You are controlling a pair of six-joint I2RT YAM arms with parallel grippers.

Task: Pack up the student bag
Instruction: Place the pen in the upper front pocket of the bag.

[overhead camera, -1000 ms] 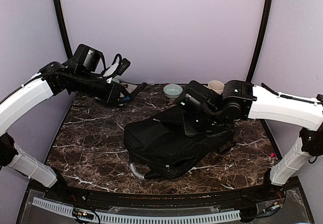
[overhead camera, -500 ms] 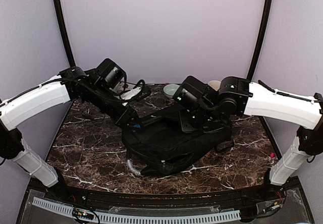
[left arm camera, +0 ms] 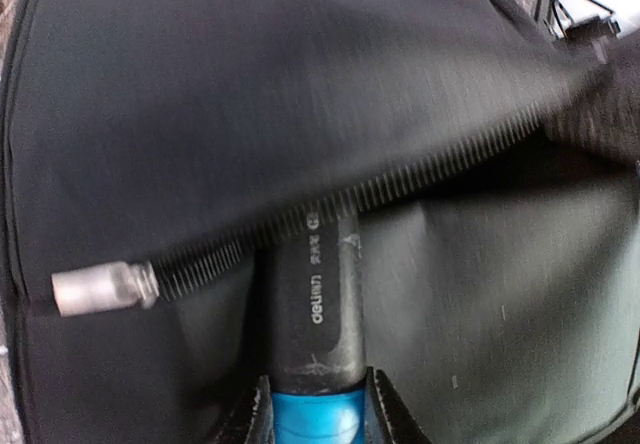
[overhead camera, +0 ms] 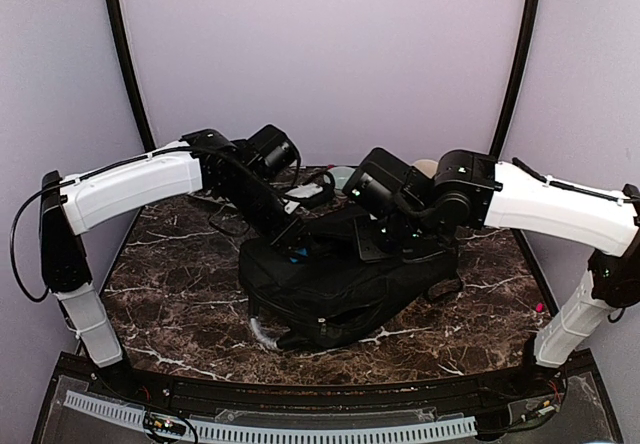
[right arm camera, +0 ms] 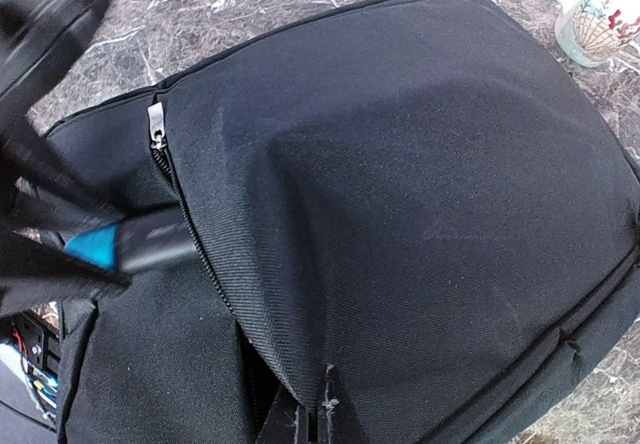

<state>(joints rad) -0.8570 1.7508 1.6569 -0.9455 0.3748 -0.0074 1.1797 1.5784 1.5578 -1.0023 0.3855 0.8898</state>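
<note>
The black student bag lies flat in the middle of the marble table. My right gripper is shut on the edge of the bag's front flap and holds it lifted, so the zipper mouth gapes. My left gripper is shut on a black tube with a blue end. The tube's tip reaches under the zipper teeth into that opening. In the right wrist view the tube enters from the left. In the top view my left gripper is at the bag's back left, my right gripper beside it.
A pale bowl and a mug stand at the back of the table behind the arms. The mug shows at the bag's far corner. A silver zipper pull lies at the left end of the opening. The grey handle sticks out at the bag's near left.
My left arm moved down and sideways to the bag, carrying the tube into the zipper opening. My right gripper kept its hold on the flap and lifted it slightly.
</note>
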